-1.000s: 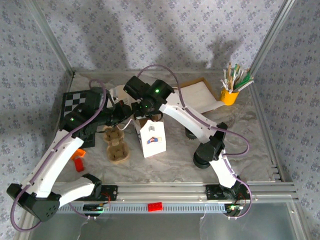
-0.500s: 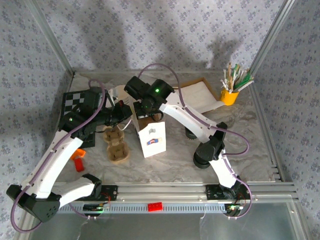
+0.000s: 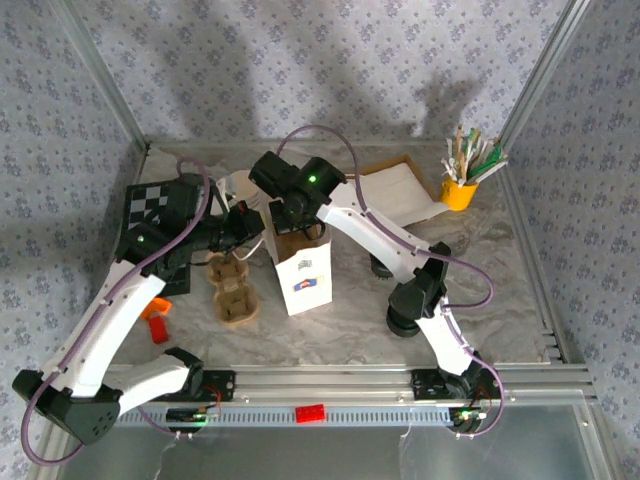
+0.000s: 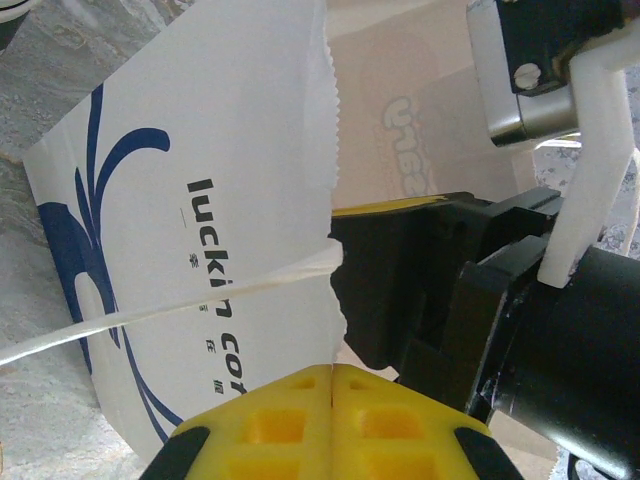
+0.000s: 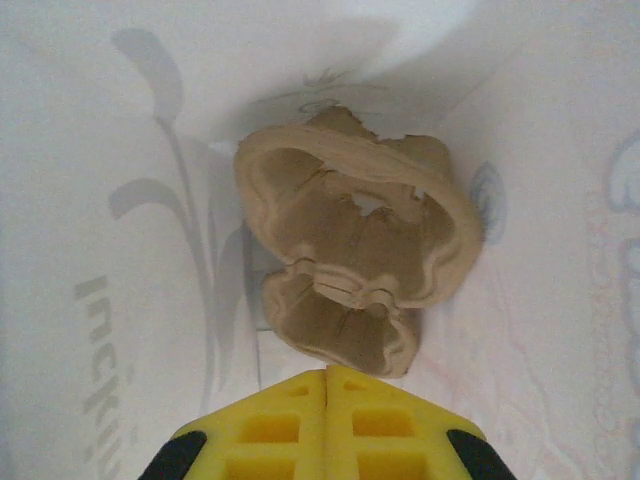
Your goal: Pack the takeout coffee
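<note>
From above: left arm [image 3: 110, 310] stretched from the lower left corner, bent at the elbow, forearm slanting up and right to end at the upper left rim of the white paper bag [image 3: 303, 272] standing at centre frame. Right arm [image 3: 385, 240] set out from the lower right, folded at a dark elbow, then slanting up and left, wrist tipped down over the bag's open mouth. Just left of the bag, flat on the table [image 3: 480, 270], a loose pulp tray [image 3: 232, 290]. Through the left wrist camera: left gripper [image 4: 331, 372] at the bottom edge, yellow fingers [image 4: 270, 425] pressed flat together and clamped on the bag's serrated rim, which runs down mid-frame into their seam; blue lettering on the bag wall at left, the right arm's black housing at right. Through the right wrist camera: looking straight down inside the bag, right gripper [image 5: 326, 375] at bottom centre, fingers closed tight against each other; brown pulp tray [image 5: 350, 260] on the bag floor at centre frame, lower lobe well below the fingertips, neither pinched nor touched; cup and lid not to be made out.
</note>
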You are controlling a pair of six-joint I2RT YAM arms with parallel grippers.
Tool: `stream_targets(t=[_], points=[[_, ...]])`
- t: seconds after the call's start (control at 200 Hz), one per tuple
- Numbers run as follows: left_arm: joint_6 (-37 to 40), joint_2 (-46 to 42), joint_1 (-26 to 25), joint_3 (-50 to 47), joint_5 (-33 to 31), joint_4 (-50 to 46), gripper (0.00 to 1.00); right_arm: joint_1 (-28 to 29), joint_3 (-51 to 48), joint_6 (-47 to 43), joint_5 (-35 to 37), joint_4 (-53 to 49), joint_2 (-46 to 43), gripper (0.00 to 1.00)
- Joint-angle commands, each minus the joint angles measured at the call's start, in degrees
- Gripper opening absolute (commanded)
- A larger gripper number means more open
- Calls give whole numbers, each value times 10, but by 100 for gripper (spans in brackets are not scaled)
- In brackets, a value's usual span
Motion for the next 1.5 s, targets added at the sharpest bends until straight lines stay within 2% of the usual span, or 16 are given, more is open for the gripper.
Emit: stream_targets(t=[0.0, 0.205, 0.655, 0.8, 0.98, 1.499], points=[[2, -9, 2, 21, 3, -5, 0, 2, 2, -8, 28, -31, 14, 0], [-3, -7, 2, 16, 7, 4, 0, 8, -9, -38, -2, -6, 22, 0], [4, -8, 5, 20, -13, -13, 0, -1, -43, -14, -10, -29, 11, 0], [3, -8, 5, 16, -20, -8, 0, 5, -55, 0, -44, -27, 14, 0], [5, -12, 5, 15, -29, -8, 0, 4, -70, 7, -54, -6, 24, 0], [-5, -11, 5, 10, -27, 5, 0, -18, -137, 5, 5, 102, 4, 0]])
